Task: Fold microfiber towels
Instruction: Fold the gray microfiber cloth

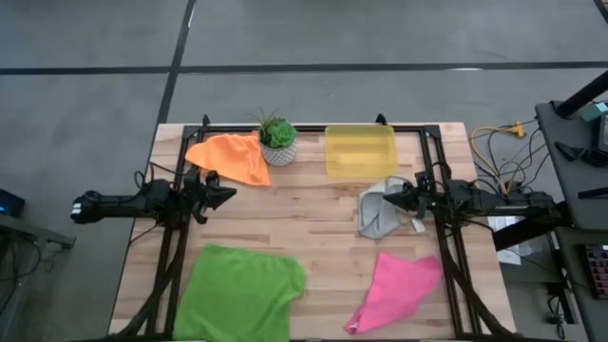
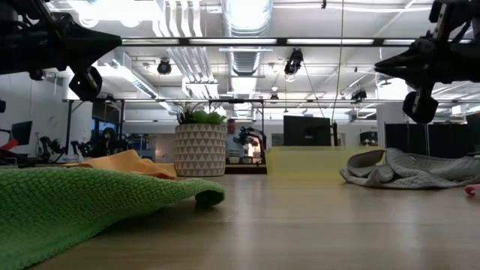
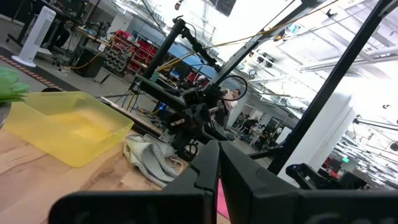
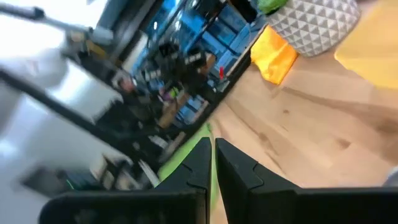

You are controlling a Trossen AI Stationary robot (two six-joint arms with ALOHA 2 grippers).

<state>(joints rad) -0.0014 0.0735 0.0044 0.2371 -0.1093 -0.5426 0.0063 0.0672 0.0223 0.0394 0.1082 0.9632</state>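
The wood table (image 1: 313, 237) holds the green towel (image 1: 237, 293) and pink towel (image 1: 399, 290) nearest, grey towel (image 1: 378, 211) mid-right, and orange towel (image 1: 233, 158), plant (image 1: 277, 141) and bin (image 1: 361, 152) farthest. Left gripper (image 1: 228, 196) and right gripper (image 1: 388, 199) hover closed, empty. A workshop lies beyond.

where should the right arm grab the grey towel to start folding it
Pinch the grey towel at its raised, crumpled corner nearest the right end effector, coming from above on the right side. It lies bunched beside the yellow bin, so a lifted edge is easier than its flat middle.
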